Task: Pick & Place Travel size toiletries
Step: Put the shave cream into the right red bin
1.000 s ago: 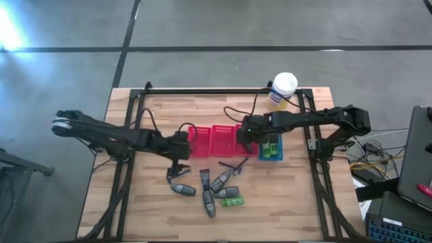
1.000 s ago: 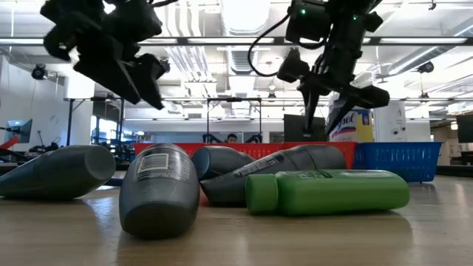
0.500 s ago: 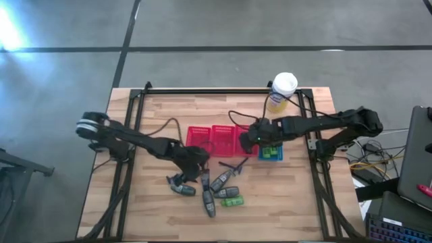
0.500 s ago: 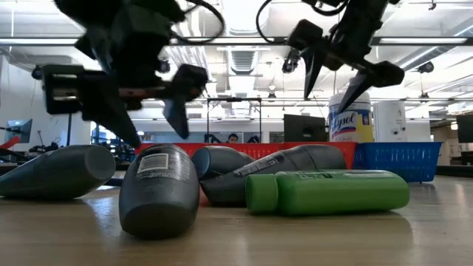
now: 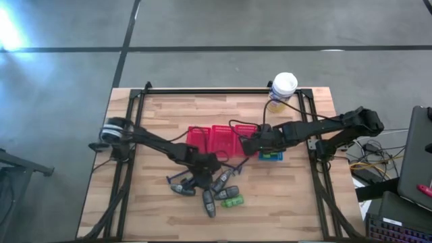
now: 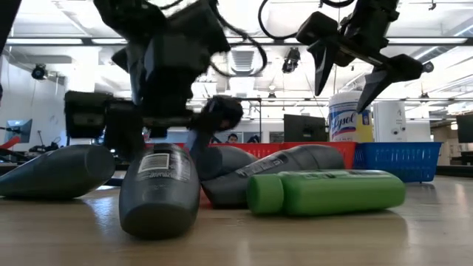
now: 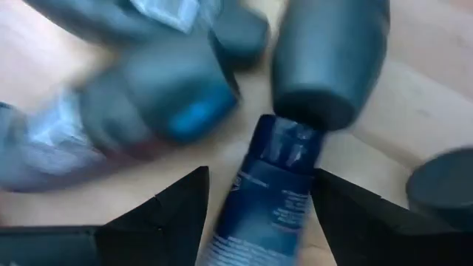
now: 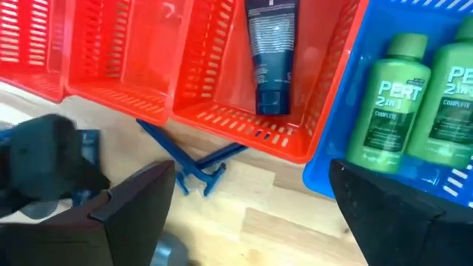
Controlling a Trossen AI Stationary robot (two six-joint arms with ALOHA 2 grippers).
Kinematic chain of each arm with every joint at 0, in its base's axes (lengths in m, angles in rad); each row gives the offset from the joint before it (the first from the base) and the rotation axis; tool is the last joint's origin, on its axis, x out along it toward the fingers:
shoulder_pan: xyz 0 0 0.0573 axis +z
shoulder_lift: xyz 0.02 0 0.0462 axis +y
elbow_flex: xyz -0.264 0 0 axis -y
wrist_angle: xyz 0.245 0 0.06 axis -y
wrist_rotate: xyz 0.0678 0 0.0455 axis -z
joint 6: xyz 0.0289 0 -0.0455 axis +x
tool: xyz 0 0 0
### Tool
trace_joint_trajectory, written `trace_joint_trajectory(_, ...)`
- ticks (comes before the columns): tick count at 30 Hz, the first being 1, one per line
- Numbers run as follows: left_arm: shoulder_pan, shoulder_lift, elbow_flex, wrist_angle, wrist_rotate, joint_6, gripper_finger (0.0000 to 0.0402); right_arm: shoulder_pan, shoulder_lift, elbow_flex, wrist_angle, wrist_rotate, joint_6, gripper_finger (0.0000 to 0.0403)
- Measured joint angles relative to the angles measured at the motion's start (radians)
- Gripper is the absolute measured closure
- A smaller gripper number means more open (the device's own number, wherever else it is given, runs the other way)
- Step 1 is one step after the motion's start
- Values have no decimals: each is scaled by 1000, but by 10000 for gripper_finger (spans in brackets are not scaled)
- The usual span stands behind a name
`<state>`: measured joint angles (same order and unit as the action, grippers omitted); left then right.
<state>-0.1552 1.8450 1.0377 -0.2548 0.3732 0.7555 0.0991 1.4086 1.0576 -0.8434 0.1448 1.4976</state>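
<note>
Lying among the grey bottles just in front of the red basket (image 5: pixel 214 140), a dark blue tube (image 7: pixel 260 193) sits between the spread fingers of the left gripper (image 7: pixel 255 214), which do not yet touch it. Another blue tube (image 8: pixel 270 52) rests inside that basket. Two green Pert bottles (image 8: pixel 425 103) fill the blue basket (image 8: pixel 347 125) beside it. Above the red basket, the right gripper (image 6: pixel 367 68) hangs wide open and empty.
</note>
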Motion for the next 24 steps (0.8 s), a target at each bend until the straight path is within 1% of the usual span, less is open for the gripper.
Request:
trace_joint_trajectory(3, -1, 24, 25, -36, 8, -5, 169, 2, 0, 0, -21, -5, -22, 44)
trace_joint_trajectory(5, -2, 30, 30, -43, 7, -16, 180, 2, 0, 0, -27, -11, -38, 44)
trace_joint_trajectory(7, -2, 27, 34, -50, -1, -22, 200, 2, -2, 0, -29, -11, -49, 46)
trace_joint_trajectory(11, -5, 6, 47, -82, -38, -35, 257, 12, -26, 0, -29, -15, -59, 57)
trace_joint_trajectory(15, 1, -32, 72, -120, -140, -76, 300, 28, -79, 0, -29, -14, -49, 71)
trace_joint_trajectory(18, 8, -85, 88, -129, -193, -122, 308, 40, -126, -4, -26, -12, -24, 79)
trace_joint_trajectory(21, 32, -163, 107, -111, -195, -195, 311, 51, -170, -21, -18, 16, 6, 86)
trace_joint_trajectory(24, 79, -261, 121, -57, -191, -309, 312, 58, -214, -56, 31, 51, 23, 90)
